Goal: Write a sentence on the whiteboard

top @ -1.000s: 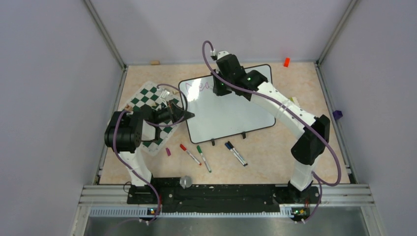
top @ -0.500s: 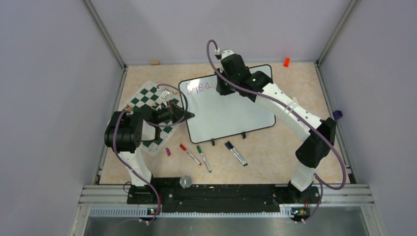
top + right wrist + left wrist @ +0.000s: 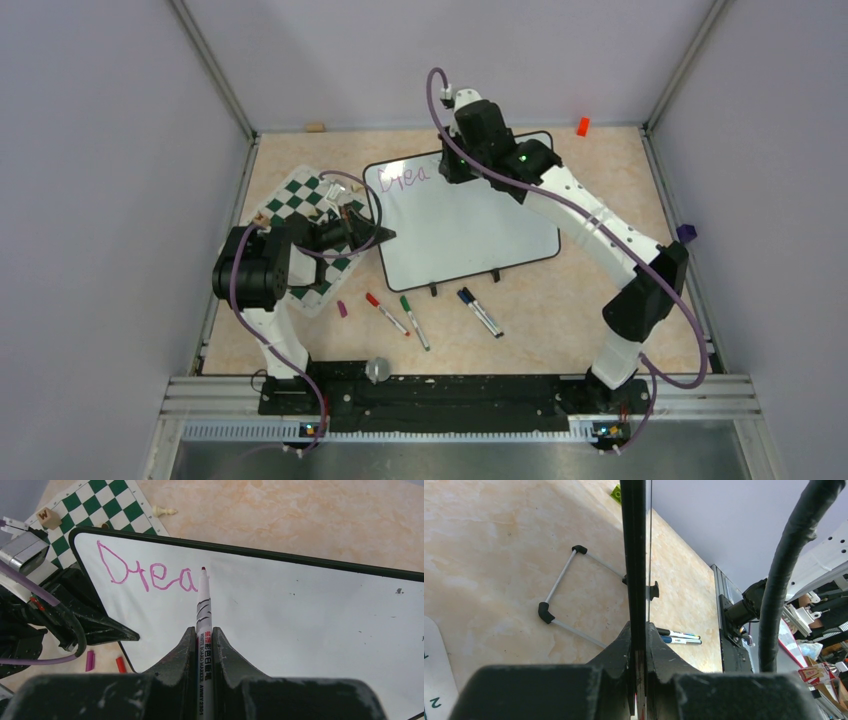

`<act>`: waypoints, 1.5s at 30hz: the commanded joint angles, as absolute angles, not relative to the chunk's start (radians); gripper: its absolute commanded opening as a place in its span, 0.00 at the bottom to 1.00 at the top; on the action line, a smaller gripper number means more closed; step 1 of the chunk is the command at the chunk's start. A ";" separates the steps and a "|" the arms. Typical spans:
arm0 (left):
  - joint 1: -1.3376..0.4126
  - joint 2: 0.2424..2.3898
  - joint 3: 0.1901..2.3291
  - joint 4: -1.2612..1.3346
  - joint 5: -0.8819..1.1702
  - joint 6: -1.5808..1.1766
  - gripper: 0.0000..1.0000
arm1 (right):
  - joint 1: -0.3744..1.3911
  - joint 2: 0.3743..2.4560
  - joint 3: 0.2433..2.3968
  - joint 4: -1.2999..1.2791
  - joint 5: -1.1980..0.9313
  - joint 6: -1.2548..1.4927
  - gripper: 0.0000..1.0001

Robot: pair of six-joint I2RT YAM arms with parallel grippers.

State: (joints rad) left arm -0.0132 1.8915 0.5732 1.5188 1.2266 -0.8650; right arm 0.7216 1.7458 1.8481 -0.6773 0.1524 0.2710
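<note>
Top external view, mika asking: where exactly is the whiteboard [image 3: 470,215]? Flat on the table [image 3: 560,300] or what?

jo: Middle of the table, long side running left to right, with its left end at the edge of the chess mat [image 3: 300,200]. Flat or tipped up, can't tell from above. The left fingers [image 3: 623,647] are pinched tight on its left edge (on the left wrist cam the black frame runs straight out from between them).

mika: ok and the sentence [image 3: 150,575]?

jo: Pink-purple letters in the board's far left corner, slanting a bit and reading "Drea". The right fingers [image 3: 188,642] are clamped around a white marker [image 3: 204,605], with its dark red tip just right of the "a". Touching the board or a hair off it, I can't tell.

mika: other pens?

jo: They're on the table in front of the board's near edge: a red-capped pen [image 3: 386,313], a green-capped pen [image 3: 414,321] and two dark pens [image 3: 480,311] side by side. There's also a small purple cap [image 3: 342,309] left of the red one. A pale chess piece [image 3: 164,511] lies just off the mat, and a wooden cube [image 3: 48,515] marked W sits on it.
</note>
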 commanded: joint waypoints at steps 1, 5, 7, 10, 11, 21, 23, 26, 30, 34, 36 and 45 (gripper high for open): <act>-0.014 1.894 0.577 1.620 1.279 -0.807 0.00 | 0.710 1.762 1.898 -0.649 0.147 0.262 0.00; -0.014 1.896 0.578 1.619 1.278 -0.806 0.00 | 0.710 1.769 1.898 -0.650 0.147 0.262 0.00; -0.014 1.897 0.577 1.620 1.279 -0.806 0.00 | 0.710 1.772 1.895 -0.652 0.148 0.262 0.00; -0.014 1.897 0.578 1.620 1.278 -0.807 0.00 | 0.710 1.776 1.891 -0.654 0.149 0.264 0.00; -0.015 1.897 0.578 1.619 1.278 -0.806 0.00 | 0.710 1.777 1.889 -0.655 0.151 0.263 0.00; -0.014 1.897 0.578 1.620 1.279 -0.806 0.00 | 0.711 1.785 1.863 -0.654 0.160 0.265 0.00; -0.015 1.896 0.578 1.620 1.278 -0.806 0.00 | 0.710 1.785 1.853 -0.657 0.161 0.267 0.00; -0.015 1.898 0.579 1.620 1.279 -0.807 0.00 | 0.711 1.782 1.837 -0.657 0.165 0.268 0.00; -0.015 1.898 0.580 1.620 1.279 -0.806 0.00 | 0.711 1.775 1.814 -0.658 0.166 0.271 0.00; -0.014 1.897 0.580 1.620 1.279 -0.806 0.00 | 0.711 1.762 1.785 -0.658 0.160 0.280 0.00; -0.015 1.897 0.580 1.620 1.279 -0.806 0.00 | 0.710 1.755 1.770 -0.657 0.158 0.284 0.00; -0.015 1.897 0.577 1.620 1.279 -0.806 0.00 | 0.711 1.751 1.766 -0.644 0.163 0.288 0.00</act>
